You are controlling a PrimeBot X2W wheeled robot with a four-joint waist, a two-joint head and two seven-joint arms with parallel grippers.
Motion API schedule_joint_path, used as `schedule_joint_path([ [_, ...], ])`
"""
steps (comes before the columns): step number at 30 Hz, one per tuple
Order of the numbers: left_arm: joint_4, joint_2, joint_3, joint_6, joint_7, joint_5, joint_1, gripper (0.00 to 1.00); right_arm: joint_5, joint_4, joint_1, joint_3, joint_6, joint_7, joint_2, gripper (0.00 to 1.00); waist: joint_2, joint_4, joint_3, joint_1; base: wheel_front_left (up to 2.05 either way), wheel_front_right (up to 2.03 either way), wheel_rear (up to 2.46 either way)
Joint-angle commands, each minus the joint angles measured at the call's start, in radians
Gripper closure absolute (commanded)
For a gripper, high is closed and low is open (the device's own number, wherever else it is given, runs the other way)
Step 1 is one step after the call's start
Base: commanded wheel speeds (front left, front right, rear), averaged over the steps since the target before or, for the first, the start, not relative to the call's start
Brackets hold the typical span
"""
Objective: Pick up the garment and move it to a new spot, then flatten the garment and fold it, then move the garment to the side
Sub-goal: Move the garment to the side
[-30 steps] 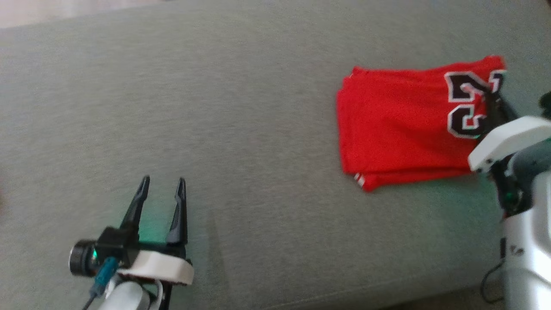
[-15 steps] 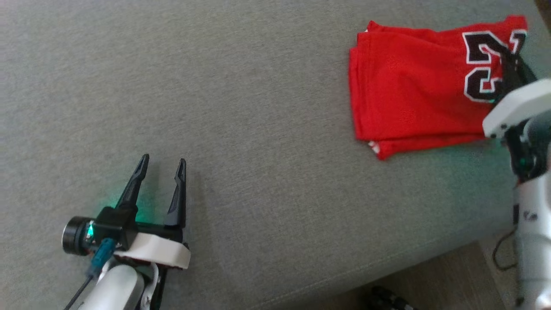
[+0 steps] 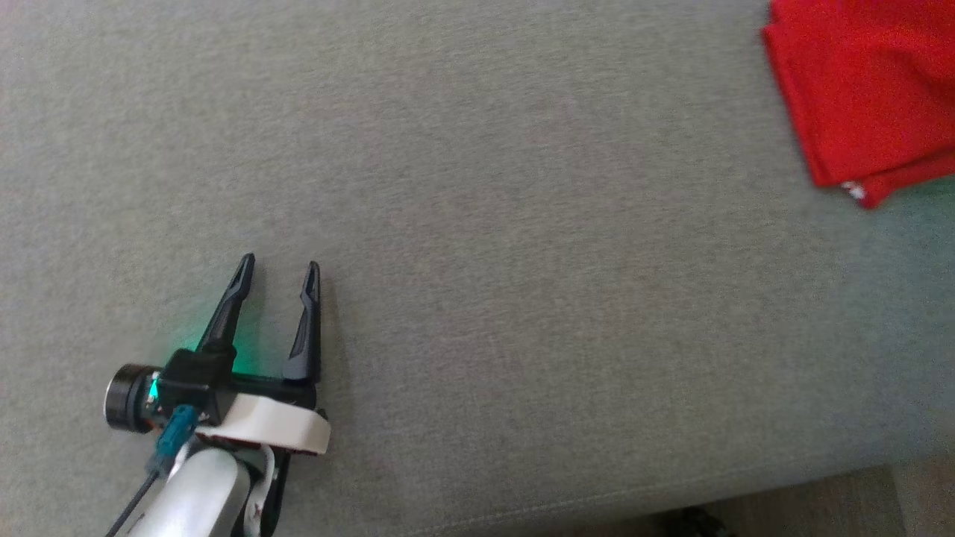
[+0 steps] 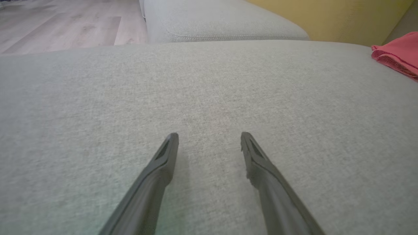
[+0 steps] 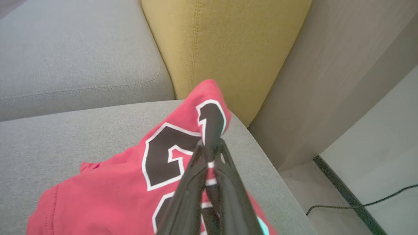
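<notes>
Jersey fabric, red with black numerals edged in white, is pinched between the two dark fingers of the right end effector [image 5: 210, 145]. In the right wrist view the fingers are pressed narrow on a fold right at a numeral. The gripped bit of the jersey [image 5: 114, 195] stands up in a small peak above the fingertips. The rest of the garment spreads across the grey sofa seat [image 5: 65, 140] below, close to the seat's end. A yellow cushion [image 5: 228, 42] rises just behind the peak. A pale wooden panel [image 5: 326, 81] stands beside it, and a thin dark cable [image 5: 359, 205] trails over the light floor.

From the head view the jersey [image 3: 865, 97] sits in the upper right corner, cut off by the frame. It is folded in layers, with a speck of white trim at its lower corner. The left end effector [image 3: 279, 263] is at the lower left, well apart from the garment. Its fingers are spread wide with nothing between them, and a green glow shows at their base. The left wrist view shows this end effector [image 4: 209, 135] low over the bare seat. Whether the tips touch the upholstery cannot be told. A red edge of the jersey [image 4: 396, 54] lies far off to the right, and wooden flooring [image 4: 65, 23] shows beyond the sofa.
</notes>
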Motion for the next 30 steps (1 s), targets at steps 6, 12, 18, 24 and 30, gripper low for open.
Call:
schedule_joint_path([
  [6, -0.022, 0.007, 0.02, 0.003, -0.021, 0.002, -0.032, 0.0, -0.092, 0.011, -0.037, -0.043, 0.004, -0.078, -0.074, 0.0, 0.0, 0.047, 0.027, -0.0001, 0.0, 0.0, 0.0],
  [12, -0.011, 0.003, 0.018, 0.006, -0.024, -0.002, -0.035, 0.0, -0.119, 0.029, -0.025, -0.043, 0.004, -0.148, -0.007, 0.0, 0.0, 0.042, -0.001, -0.0001, 0.0, 0.0, 0.0],
  [18, 0.004, -0.004, 0.022, 0.008, -0.037, -0.016, -0.027, 0.0, -0.065, 0.013, 0.002, 0.084, 0.004, -0.169, 0.065, 0.0, 0.0, 0.031, -0.072, -0.0001, 0.0, 0.0, 0.0],
  [24, 0.031, -0.021, 0.036, 0.008, -0.059, -0.042, -0.006, 0.0, -0.019, -0.019, 0.062, 0.175, 0.004, -0.196, 0.105, 0.0, 0.0, 0.043, -0.163, -0.0001, 0.0, 0.0, 0.0],
  [30, 0.071, -0.043, 0.061, 0.013, -0.081, -0.076, 0.049, 0.0, -0.004, -0.061, 0.187, 0.23, 0.004, -0.247, 0.168, 0.0, 0.0, 0.074, -0.29, -0.0001, 0.0, 0.0, 0.0],
])
